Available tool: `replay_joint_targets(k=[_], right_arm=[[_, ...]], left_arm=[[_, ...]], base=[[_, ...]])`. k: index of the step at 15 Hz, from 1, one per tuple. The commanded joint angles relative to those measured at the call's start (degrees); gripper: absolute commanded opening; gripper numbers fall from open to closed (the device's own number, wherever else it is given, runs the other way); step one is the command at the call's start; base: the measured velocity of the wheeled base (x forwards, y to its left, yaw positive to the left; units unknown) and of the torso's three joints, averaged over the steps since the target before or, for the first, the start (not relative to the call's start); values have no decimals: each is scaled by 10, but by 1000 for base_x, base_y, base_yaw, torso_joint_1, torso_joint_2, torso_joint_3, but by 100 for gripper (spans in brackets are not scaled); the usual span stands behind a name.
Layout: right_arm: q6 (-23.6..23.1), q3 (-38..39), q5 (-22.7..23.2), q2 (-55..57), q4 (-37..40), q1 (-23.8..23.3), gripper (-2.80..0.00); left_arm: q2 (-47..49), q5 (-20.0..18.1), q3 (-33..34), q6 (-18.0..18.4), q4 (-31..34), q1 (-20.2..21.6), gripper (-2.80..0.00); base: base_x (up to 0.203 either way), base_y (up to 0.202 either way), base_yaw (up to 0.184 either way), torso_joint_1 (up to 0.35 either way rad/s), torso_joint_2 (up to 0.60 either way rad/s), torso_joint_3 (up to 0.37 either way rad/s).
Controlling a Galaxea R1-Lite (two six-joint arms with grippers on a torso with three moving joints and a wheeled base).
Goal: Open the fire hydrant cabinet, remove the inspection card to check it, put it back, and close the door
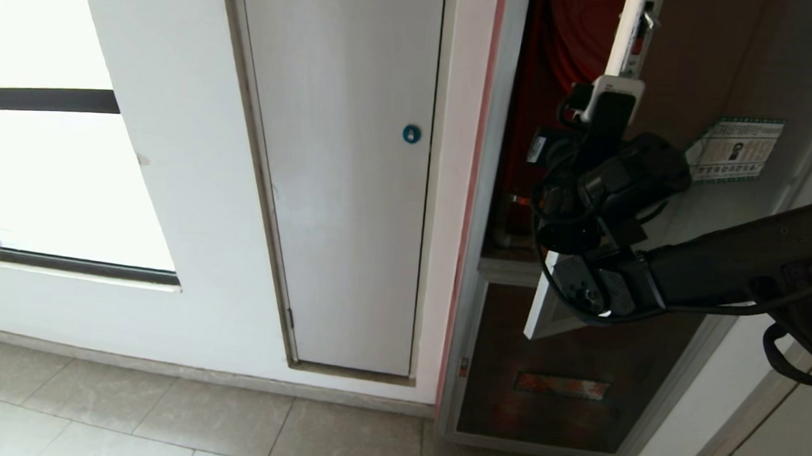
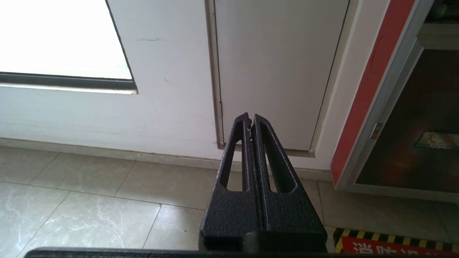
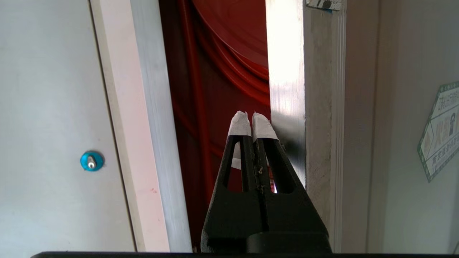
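White wall, tiled floor. Prising the door point(image 3: 304, 107) wider off the fire hydrant cabinet point(image 3: 215, 89), right gripper point(image 3: 252, 120) jaws together, apparently touching its edge. Next: find the card.

Cabinet: my fire hydrant cabinet point(image 1: 500, 191) stands upright, aluminium-framed, interior red with a coiled red hose visible.
Door: the door point(image 1: 666, 75) is ajar, aluminium edge toward me, dark tinted glass, green-bordered white sticker point(image 1: 735, 150) on its pane.

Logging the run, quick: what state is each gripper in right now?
Left gripper: closed, holding nothing.
Right gripper: closed, holding nothing, at the door edge.
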Motion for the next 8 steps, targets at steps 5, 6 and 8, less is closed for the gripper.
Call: replay_joint_targets(k=[5,6,8], right_arm=[[-1,45,-10,-48,-9,1,-280],[-1,50,-12,-55,-9,1,-280],[1,67,-13,-68,-10,1,-280]], left_arm=[[0,0,4,0,0,0,-280],[0,0,4,0,0,0,-280],[0,0,4,0,0,0,-280]], base=[[0,0,0,0,0,0],[0,0,0,0,0,0],[0,0,0,0,0,0]])
